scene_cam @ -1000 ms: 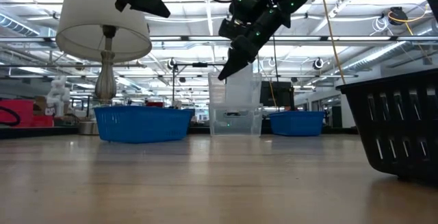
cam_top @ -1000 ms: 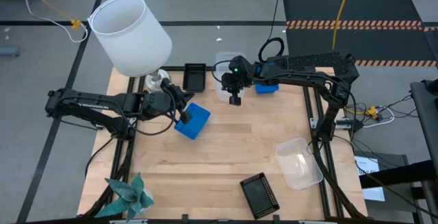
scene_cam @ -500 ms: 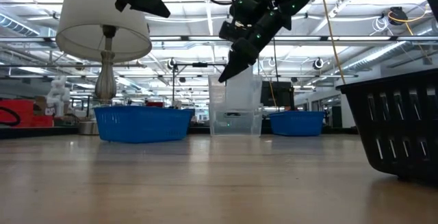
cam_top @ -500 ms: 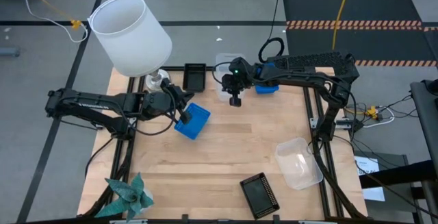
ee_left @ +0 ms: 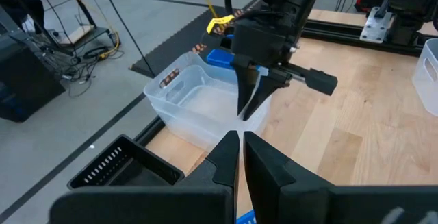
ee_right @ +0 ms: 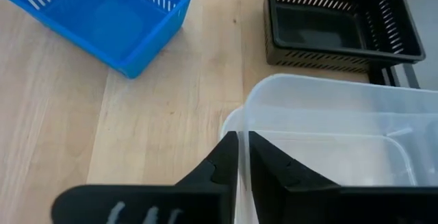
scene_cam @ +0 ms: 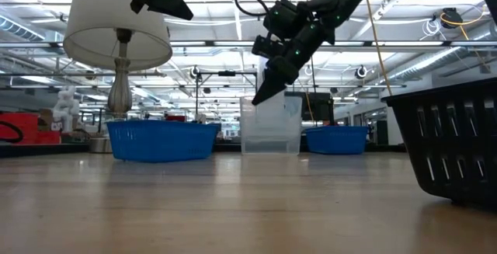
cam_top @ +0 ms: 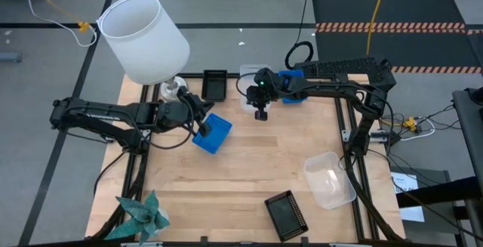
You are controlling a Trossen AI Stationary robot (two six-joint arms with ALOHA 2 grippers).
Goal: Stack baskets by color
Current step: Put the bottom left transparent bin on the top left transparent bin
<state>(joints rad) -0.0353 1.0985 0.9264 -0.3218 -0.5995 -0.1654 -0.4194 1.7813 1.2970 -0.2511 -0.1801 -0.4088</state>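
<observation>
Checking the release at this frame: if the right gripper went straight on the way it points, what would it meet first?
The clear basket: the right gripper points down with that basket's near wall between its fingertips, so probably the wall, then the table.

Clear basket stack [cam_top: 247, 78] upright, table's far edge; others scattered.

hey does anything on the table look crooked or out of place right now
Yes. The blue basket by the left gripper sits skewed to the table edges, unlike the black basket at the far edge. Near the front, another black basket and a clear basket also lie askew. A lamp and a teal paper star share the table.
</observation>
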